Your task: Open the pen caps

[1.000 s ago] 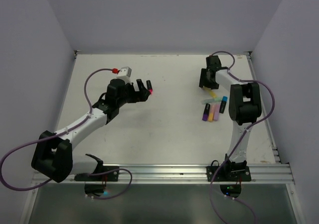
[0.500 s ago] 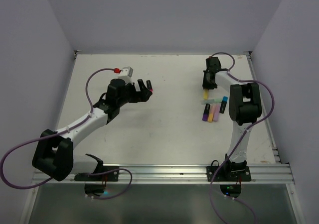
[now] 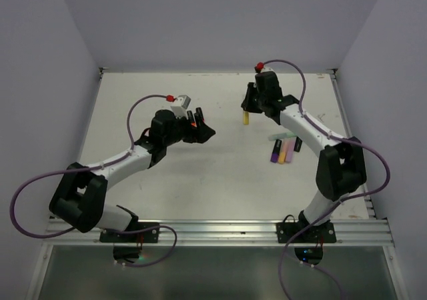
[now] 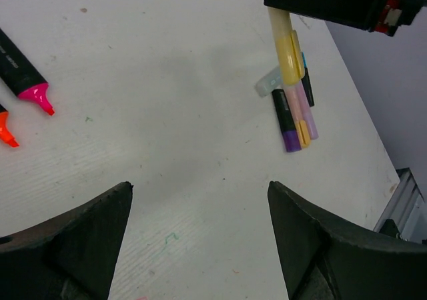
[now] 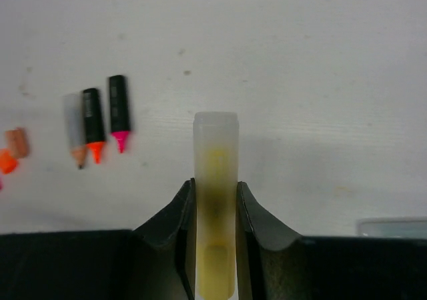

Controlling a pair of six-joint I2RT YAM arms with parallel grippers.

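Over table (image 3: 220, 180), right hand (image 5: 215, 188) clamps yellow highlighter (image 5: 215, 155); left hand (image 4: 199, 188) spread, empty.

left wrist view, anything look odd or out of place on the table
A pink highlighter and an orange highlighter lie uncapped at the left, bare tips exposed on the table, apart from the capped cluster. Faint ink-like specks mark the surface. Nothing spilled or broken.

I can't make out a single readable word or number on my feeds. The nearest thing is a line of pale print along the black barrel of the pink-tipped highlighter (image 4: 17, 63) lying on the surface (image 4: 167, 180) in the left wrist view (too small and blurred to read).
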